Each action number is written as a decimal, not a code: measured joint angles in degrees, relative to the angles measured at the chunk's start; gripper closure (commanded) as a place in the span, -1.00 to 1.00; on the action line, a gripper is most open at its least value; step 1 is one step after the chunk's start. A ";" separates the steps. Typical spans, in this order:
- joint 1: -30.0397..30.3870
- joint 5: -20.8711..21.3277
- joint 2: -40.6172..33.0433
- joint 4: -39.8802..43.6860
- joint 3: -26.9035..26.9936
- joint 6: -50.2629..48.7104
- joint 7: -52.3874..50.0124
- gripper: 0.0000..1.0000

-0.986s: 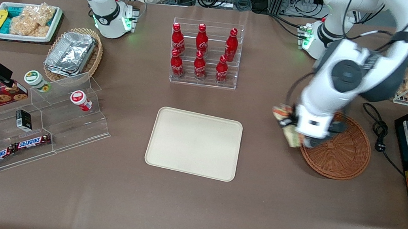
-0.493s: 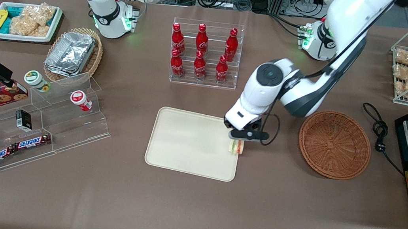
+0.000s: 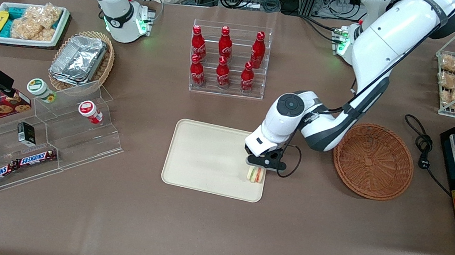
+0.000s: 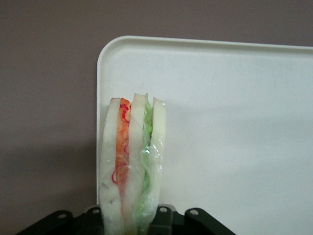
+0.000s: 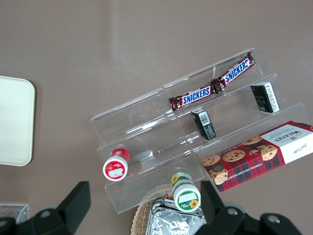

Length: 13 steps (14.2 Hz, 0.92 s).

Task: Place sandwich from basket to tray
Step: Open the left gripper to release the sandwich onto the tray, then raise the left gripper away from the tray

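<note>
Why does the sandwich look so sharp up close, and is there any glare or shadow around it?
Left wrist view: the sandwich in the pincer is crisp, its plastic wrap glinting; a soft shadow darkens the table beside the tray. Front view: even lighting, no strong glare.

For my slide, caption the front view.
Gripper holds the sandwich over the tray edge; basket sits empty.

I see the claw [image 3: 255,172] holding the sandwich [image 3: 255,175] over the tray's [image 3: 205,160] edge nearest the basket [image 3: 374,161] beside it.
</note>
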 measured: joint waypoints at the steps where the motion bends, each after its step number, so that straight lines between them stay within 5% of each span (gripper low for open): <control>1: -0.07 0.03 0.46 0.73 -0.01 0.00 0.00 -0.99; 7: 1.60 -0.50 -3.32 4.98 -0.17 -0.42 -2.96 -0.99; 13: 7.05 -12.72 -20.20 5.55 -0.19 -10.85 -3.28 -0.99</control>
